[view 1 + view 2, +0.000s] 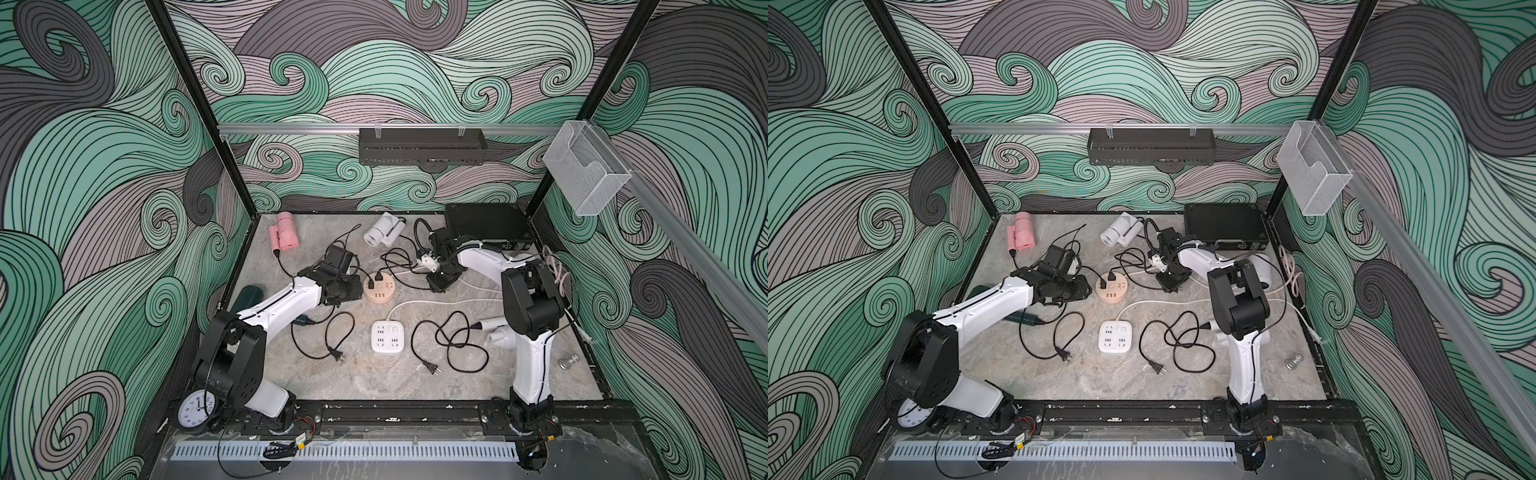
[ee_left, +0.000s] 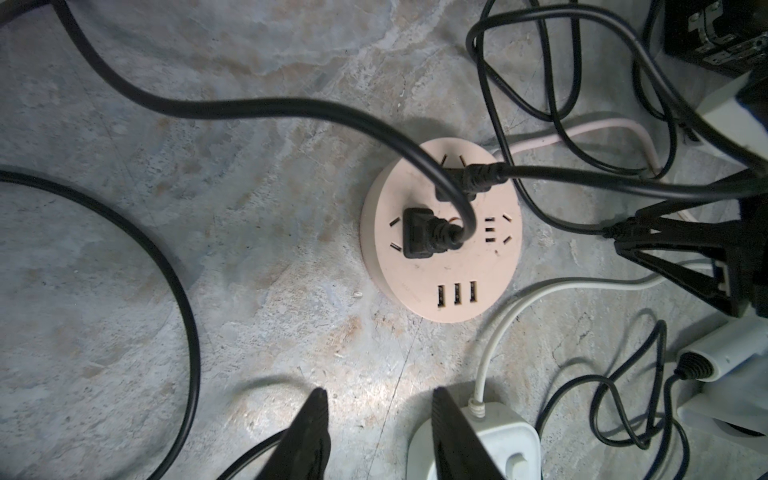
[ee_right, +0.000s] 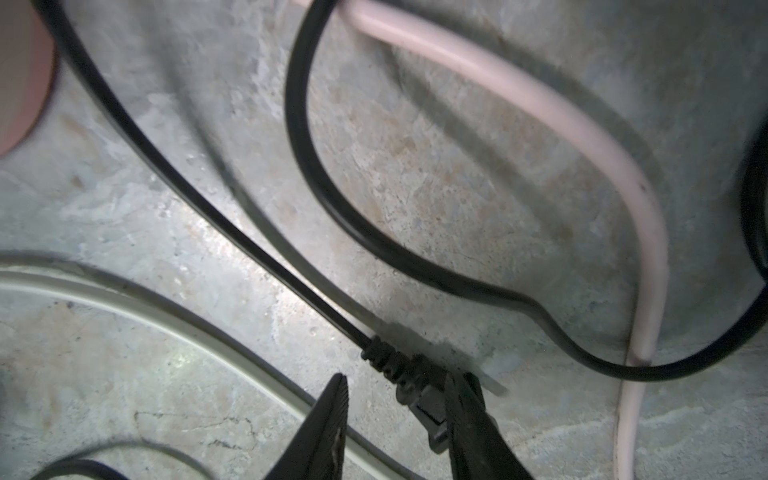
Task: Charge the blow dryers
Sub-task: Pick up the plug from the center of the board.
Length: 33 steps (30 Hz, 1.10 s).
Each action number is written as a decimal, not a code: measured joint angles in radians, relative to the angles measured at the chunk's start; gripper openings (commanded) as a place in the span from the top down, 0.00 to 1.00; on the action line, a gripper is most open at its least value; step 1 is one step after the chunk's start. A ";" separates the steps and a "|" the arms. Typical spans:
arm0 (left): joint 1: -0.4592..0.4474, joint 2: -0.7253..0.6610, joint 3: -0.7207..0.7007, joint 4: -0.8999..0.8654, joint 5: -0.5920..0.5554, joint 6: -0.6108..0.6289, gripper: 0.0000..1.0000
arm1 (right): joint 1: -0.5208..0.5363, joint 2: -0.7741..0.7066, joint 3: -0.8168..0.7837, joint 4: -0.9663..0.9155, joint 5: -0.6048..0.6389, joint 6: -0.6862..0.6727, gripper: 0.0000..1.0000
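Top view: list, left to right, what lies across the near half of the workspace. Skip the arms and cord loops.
Clock → green dryer → loose plug → square socket block → second loose plug → white dryer → small metal part.

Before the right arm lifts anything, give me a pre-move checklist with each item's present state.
1. The black plug lies inside the right gripper: ok.
2. Grip closed on it: not ok; a gap shows on one side.
3. The left gripper is open and empty: ok.
4. The round hub has a free socket: ok.
5. The square white block has nothing plugged in: ok.
6. Plug turned correctly for insertion: cannot tell.
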 measured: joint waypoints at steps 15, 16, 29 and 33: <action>0.000 0.000 0.000 -0.004 0.002 -0.002 0.59 | -0.018 -0.008 0.011 0.001 0.002 -0.023 0.42; 0.000 0.000 0.000 -0.005 0.002 -0.003 0.59 | -0.018 -0.007 0.010 0.003 0.004 -0.025 0.42; 0.000 0.000 0.000 -0.008 0.002 -0.018 0.59 | -0.011 0.003 -0.029 0.011 0.010 -0.030 0.43; 0.001 0.000 0.000 -0.007 0.002 -0.020 0.59 | -0.006 0.006 -0.029 0.008 0.027 -0.031 0.47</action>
